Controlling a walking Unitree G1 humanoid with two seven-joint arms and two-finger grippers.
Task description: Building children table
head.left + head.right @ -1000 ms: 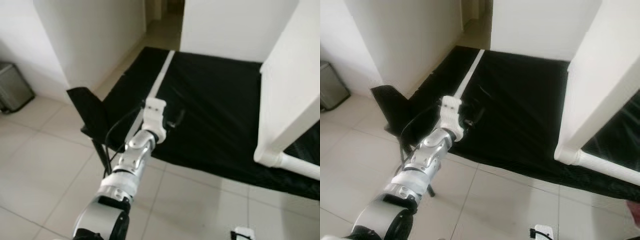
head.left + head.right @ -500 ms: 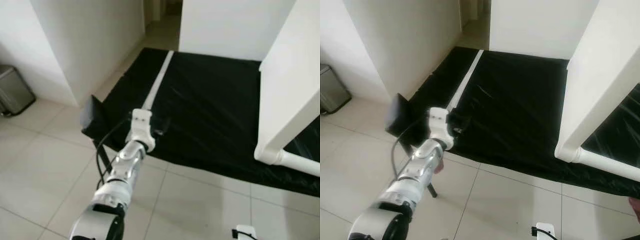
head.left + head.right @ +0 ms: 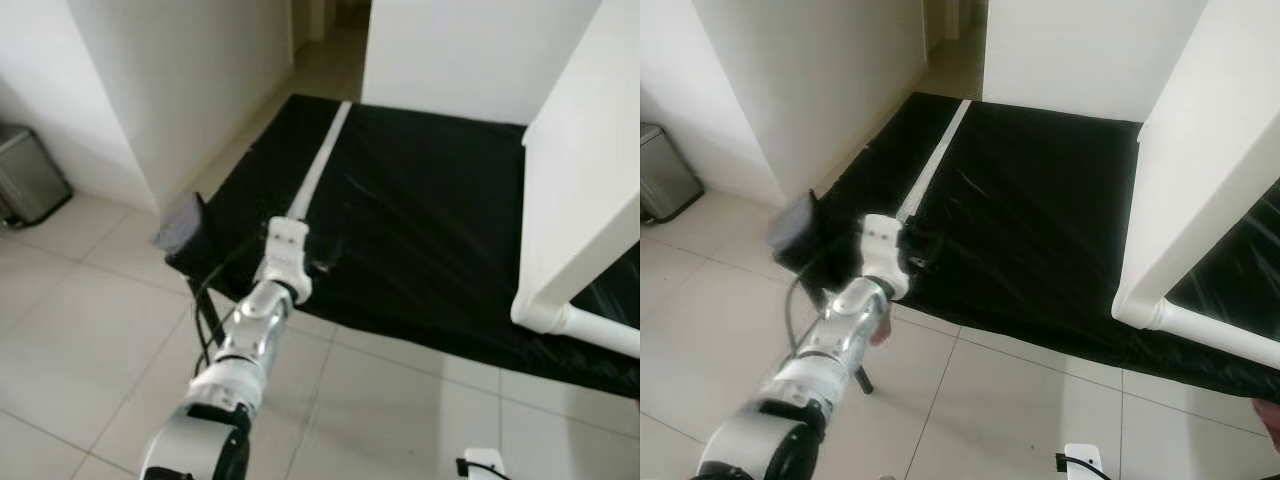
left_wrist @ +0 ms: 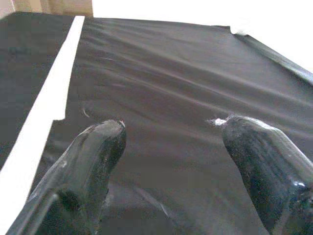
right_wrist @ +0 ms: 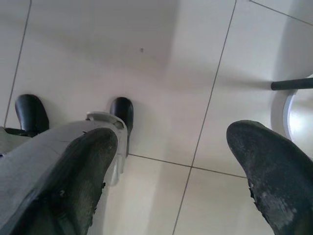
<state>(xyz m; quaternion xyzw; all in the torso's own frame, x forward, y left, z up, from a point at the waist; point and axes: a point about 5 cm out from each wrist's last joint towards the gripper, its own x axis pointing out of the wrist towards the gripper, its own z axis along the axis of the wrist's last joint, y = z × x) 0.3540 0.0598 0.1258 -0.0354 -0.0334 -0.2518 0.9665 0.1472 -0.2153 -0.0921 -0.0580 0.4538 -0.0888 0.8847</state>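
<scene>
— Head view: where do you stand?
— Your left end effector reaches over the near edge of the black plastic sheet; a long white strip of tape lies just beyond, the white tabletop panel at right.
— Left wrist view?
— Fingers spread, empty, the tape on the left. You're moving low over the sheet.
— Right wrist view?
— Right end effector open, idle above the pale floor tiles.
</scene>
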